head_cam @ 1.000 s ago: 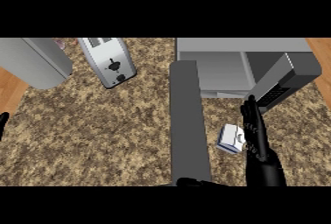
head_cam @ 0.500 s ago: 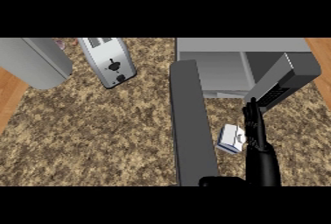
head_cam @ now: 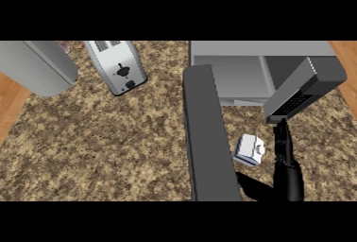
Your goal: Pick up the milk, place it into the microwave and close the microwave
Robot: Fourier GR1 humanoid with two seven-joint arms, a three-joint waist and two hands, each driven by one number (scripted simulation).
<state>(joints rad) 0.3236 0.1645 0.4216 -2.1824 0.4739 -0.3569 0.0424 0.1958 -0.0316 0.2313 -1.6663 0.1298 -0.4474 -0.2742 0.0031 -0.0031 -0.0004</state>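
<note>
Closest to the bottom edge you've got the right hand [head_cam: 282, 151], coming up from the lower right with its fingers [head_cam: 280, 134] stretched out straight and together, pointing away toward the microwave, so nothing is grasped. The fingertips end up right under the lower end of the microwave's dark control panel. Just left of the hand, sitting on the speckled table [head_cam: 105, 142], is the milk [head_cam: 250, 150], a small white carton lying a bit tilted; it's just beside the hand, and I honestly can't tell if they touch. Left of the milk is the door [head_cam: 206, 137] of the microwave, swung wide open and running as a long dark grey slab from the bottom edge up to the microwave [head_cam: 265, 71], whose inside shows pale grey. Further out at the left is a toaster [head_cam: 117, 66], tilted, with a big grey box [head_cam: 35, 66] in the far left corner. The left hand isn't visible anywhere.
</note>
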